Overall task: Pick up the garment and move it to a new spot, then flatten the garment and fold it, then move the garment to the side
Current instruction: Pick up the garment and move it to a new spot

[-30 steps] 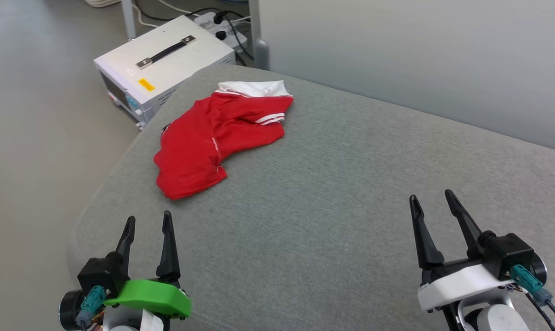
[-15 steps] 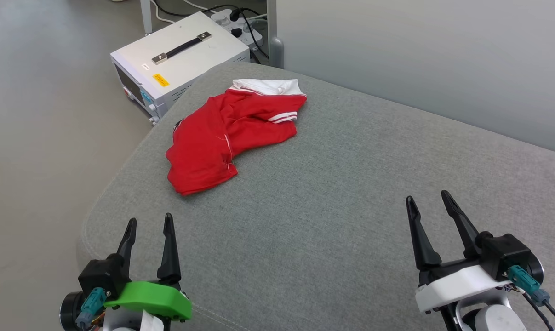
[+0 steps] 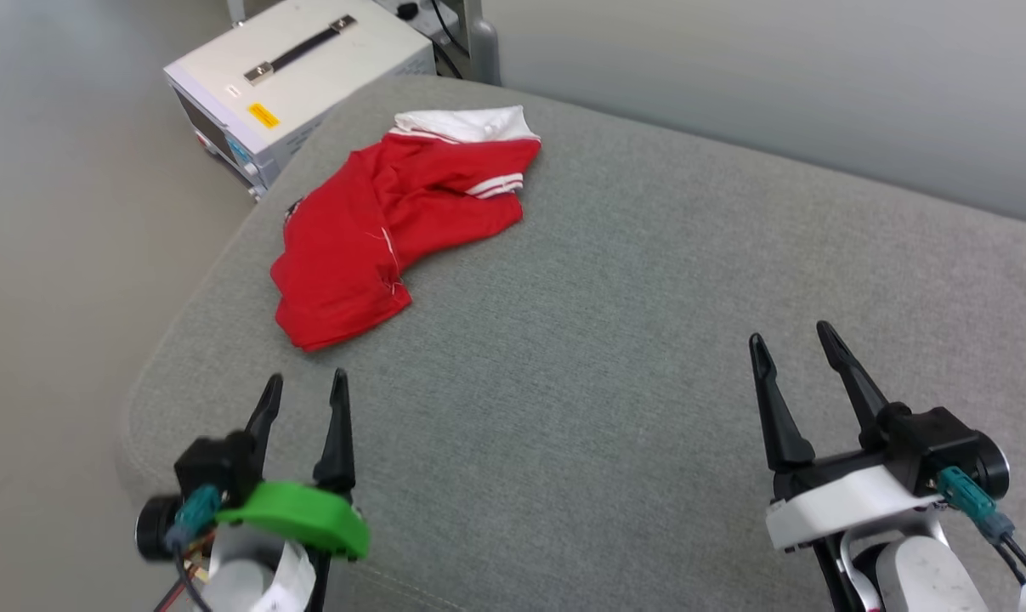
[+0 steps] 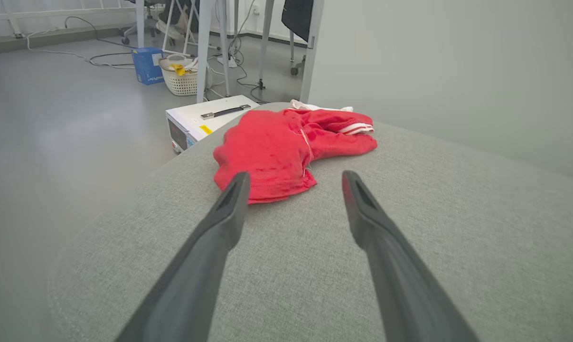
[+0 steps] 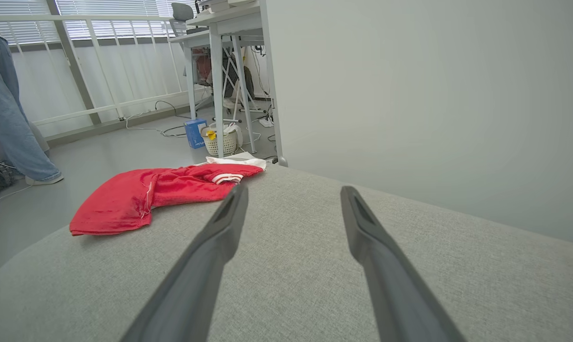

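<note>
**A:** What's on the left side?

**B:** The left gripper [image 3: 305, 378], the one with the green collar. It hovers over the near corner of the grey upholstered cushion [image 3: 615, 391]. Its two dark fingers stand apart with nothing between them.

**A:** And the thing to be moved?

**B:** The red jersey shirt [image 3: 368, 238] lies crumpled on the cushion just ahead of that gripper. Its near hem is close to the fingertips but clear of them. From there the cloth runs away and to the gripper's right. It ends in a white part [image 3: 470, 123] with red-and-white striped trim [image 3: 495, 184] beside it.

**A:** Anything past the shirt?

**B:** A white equipment case [image 3: 291, 59] with a black handle and a yellow label stands on the floor. It is ahead of the left gripper, beyond the cushion's far edge.

**A:** Now the right side.

**B:** The right gripper [image 3: 790, 333], with the white collar, hovers over bare cushion with its fingers also spread and empty. The shirt is well apart from it, ahead and off to its left. In the right wrist view, a person's leg in blue jeans [image 5: 6, 104] stands on the floor far to that gripper's left, beyond the shirt.
</note>
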Tool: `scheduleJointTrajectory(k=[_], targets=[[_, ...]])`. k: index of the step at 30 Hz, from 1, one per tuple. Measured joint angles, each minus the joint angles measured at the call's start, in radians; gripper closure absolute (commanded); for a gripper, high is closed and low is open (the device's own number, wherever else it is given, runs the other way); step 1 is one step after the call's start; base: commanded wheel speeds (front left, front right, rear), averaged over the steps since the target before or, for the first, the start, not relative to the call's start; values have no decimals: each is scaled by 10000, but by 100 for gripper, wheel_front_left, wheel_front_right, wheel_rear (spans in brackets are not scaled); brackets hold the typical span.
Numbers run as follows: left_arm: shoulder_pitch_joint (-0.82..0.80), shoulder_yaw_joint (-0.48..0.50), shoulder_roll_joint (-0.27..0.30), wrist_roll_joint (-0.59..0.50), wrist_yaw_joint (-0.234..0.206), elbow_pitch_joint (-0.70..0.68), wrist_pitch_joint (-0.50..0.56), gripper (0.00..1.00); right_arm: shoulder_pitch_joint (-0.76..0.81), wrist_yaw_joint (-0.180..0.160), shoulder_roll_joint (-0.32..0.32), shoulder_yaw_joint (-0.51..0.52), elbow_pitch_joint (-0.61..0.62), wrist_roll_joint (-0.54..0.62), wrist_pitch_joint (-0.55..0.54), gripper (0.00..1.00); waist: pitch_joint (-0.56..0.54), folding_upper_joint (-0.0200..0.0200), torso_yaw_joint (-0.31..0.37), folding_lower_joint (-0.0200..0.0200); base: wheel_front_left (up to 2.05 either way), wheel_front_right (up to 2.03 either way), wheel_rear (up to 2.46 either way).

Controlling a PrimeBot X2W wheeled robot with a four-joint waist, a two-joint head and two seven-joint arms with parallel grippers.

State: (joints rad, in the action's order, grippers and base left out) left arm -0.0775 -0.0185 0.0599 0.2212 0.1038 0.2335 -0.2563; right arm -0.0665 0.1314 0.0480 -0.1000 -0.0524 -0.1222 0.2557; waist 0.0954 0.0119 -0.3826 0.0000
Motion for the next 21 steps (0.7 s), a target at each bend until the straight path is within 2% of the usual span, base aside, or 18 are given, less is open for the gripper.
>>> scheduleJointTrajectory(k=[3,6,9,12,18,21], targets=[[-1059,-328,385,35,155,826,33,0,-230,0,-2,0,52,249,2,0,377,0,167,0,0,0,0],[-2301,-619,988,322,199,1469,681,0,-478,0,-4,29,144,391,2,0,812,0,367,0,0,0,0],[-3511,-1049,1657,1327,215,1684,1593,0,-748,0,-4,94,226,407,12,0,1277,0,614,1,0,0,0],[-4719,-1365,2546,2167,240,1845,2800,0,-909,0,-6,153,268,449,12,0,1735,0,907,1,0,0,0],[-6235,-2157,4326,3914,240,2623,6690,0,-1241,0,-6,42,341,581,13,0,2579,0,1626,2,0,0,0],[-6732,-2290,4851,4349,240,2809,7822,0,-1396,0,-2,10,441,566,13,0,2980,0,1953,2,0,0,0]])
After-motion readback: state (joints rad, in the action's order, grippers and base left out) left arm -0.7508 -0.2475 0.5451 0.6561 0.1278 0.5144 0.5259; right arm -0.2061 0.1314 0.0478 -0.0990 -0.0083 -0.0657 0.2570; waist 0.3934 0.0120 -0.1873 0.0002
